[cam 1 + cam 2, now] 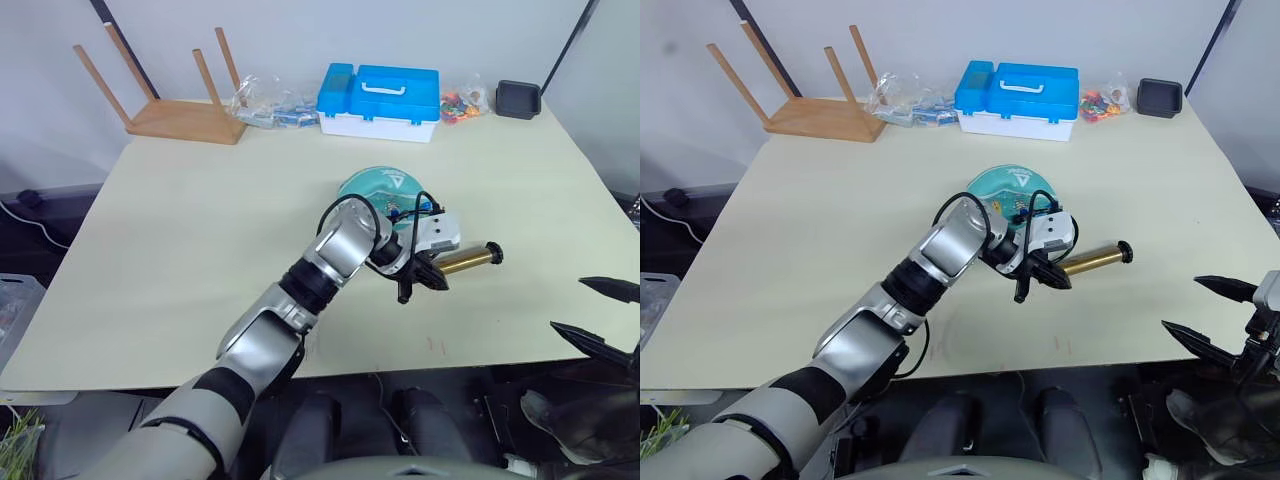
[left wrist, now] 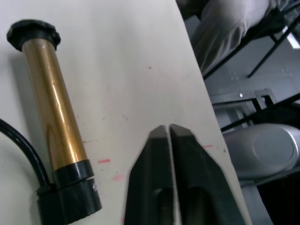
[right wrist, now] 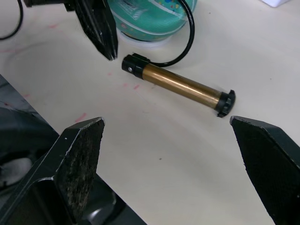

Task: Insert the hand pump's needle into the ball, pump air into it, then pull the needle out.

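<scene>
The teal ball (image 1: 383, 188) rests in the middle of the table. The bronze-gold hand pump (image 1: 468, 260) lies flat just in front of and to the right of it, and its black hose (image 3: 188, 33) curves back toward the ball. The needle is hidden. My left gripper (image 1: 425, 281) hovers low over the table beside the pump's near black end cap (image 2: 70, 201). It is shut, with nothing between its fingers (image 2: 154, 154). My right gripper (image 3: 166, 123) hangs wide open near the table's front right edge, facing the pump (image 3: 180, 85) from a distance.
Along the table's far edge stand a blue toolbox (image 1: 380, 100), an upturned wooden stool (image 1: 180, 115), clear plastic bags (image 1: 265, 105), a bag of small coloured items (image 1: 462, 102) and a black box (image 1: 518, 98). The table's front edge (image 1: 450, 360) lies close behind my grippers.
</scene>
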